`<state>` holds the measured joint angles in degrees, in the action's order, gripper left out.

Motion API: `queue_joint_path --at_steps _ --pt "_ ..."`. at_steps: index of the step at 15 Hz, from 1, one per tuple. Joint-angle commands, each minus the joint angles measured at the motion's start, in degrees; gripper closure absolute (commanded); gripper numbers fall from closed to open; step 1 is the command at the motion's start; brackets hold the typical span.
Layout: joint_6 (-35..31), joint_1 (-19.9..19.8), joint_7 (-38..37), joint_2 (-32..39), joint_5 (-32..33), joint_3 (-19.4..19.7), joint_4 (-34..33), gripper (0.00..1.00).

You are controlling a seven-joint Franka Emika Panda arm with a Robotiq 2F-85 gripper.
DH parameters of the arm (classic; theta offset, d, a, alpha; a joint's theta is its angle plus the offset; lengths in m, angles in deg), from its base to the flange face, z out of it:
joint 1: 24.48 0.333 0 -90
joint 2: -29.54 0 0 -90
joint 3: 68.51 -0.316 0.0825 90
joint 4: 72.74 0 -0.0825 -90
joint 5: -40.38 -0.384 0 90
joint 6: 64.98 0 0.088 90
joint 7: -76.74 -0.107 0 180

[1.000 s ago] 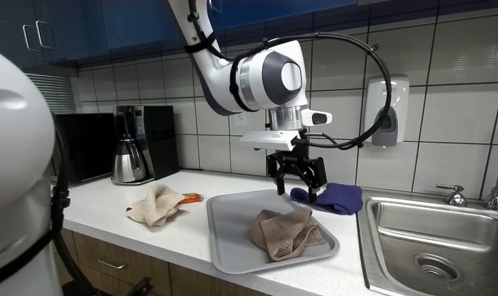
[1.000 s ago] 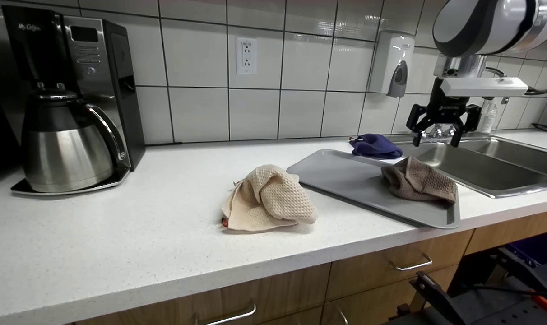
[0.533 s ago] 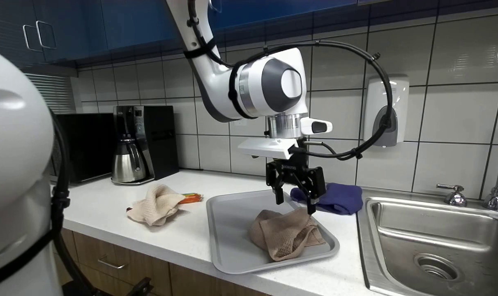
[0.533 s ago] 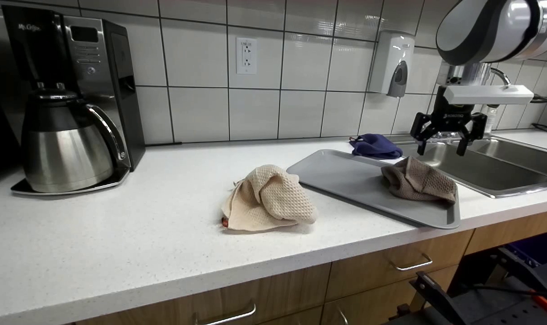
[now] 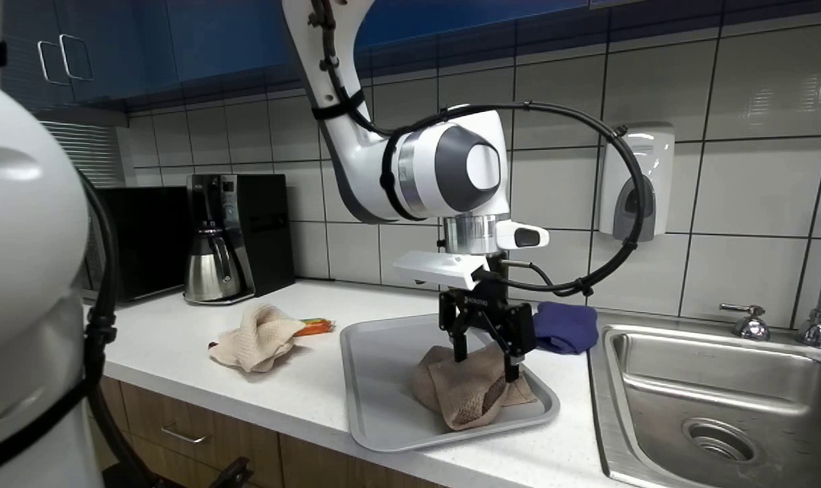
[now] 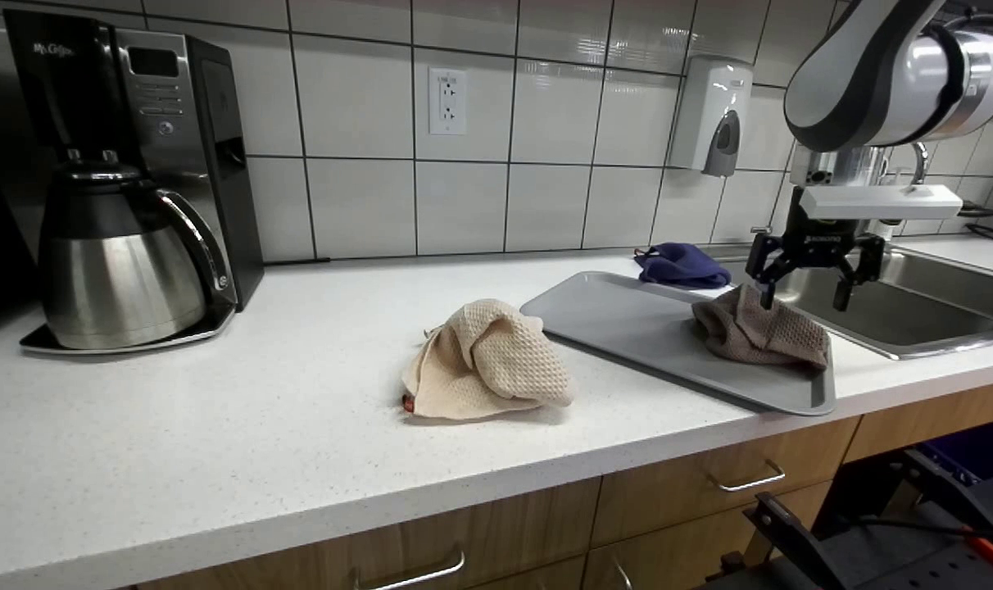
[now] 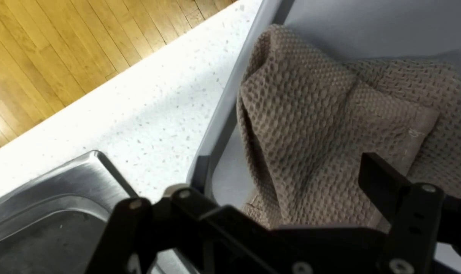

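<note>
My gripper [image 5: 486, 366] is open and points down over a crumpled brown waffle-weave cloth [image 5: 465, 400]. The cloth lies on the sink-side half of a grey tray [image 5: 383, 413]; both also show in an exterior view [image 6: 767, 332]. In the wrist view, the cloth [image 7: 310, 133] sits between the two spread fingers [image 7: 290, 175], one over the tray rim and one over the cloth. I cannot tell whether a fingertip touches the cloth. Nothing is held. A dark blue cloth [image 6: 681, 266] lies behind the tray, partly hidden by the gripper in an exterior view [image 5: 566, 329].
A beige cloth [image 5: 258, 339] lies on the counter beside the tray, with orange stick-like things [image 5: 314, 328] poking out from under it. A steel sink [image 5: 603, 407] is on the tray's other side. A coffee maker [image 6: 136, 270] stands by the wall. A soap dispenser [image 6: 714, 115] hangs above.
My gripper has come down, staying open, from above the tray to the level of the brown cloth. The cloths and the tray have not moved.
</note>
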<state>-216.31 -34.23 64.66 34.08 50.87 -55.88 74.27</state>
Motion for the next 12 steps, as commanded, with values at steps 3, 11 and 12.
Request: queue_joint_path --at_steps 3,11,12 --pt "-2.7 0.1 -0.6 6.4 -2.3 0.1 -3.1 0.00" --pt "-3.5 0.9 0.8 13.2 -7.7 -0.9 -8.8 0.00" --pt "-3.4 1.0 1.0 13.8 -8.3 -1.0 -9.4 0.00"
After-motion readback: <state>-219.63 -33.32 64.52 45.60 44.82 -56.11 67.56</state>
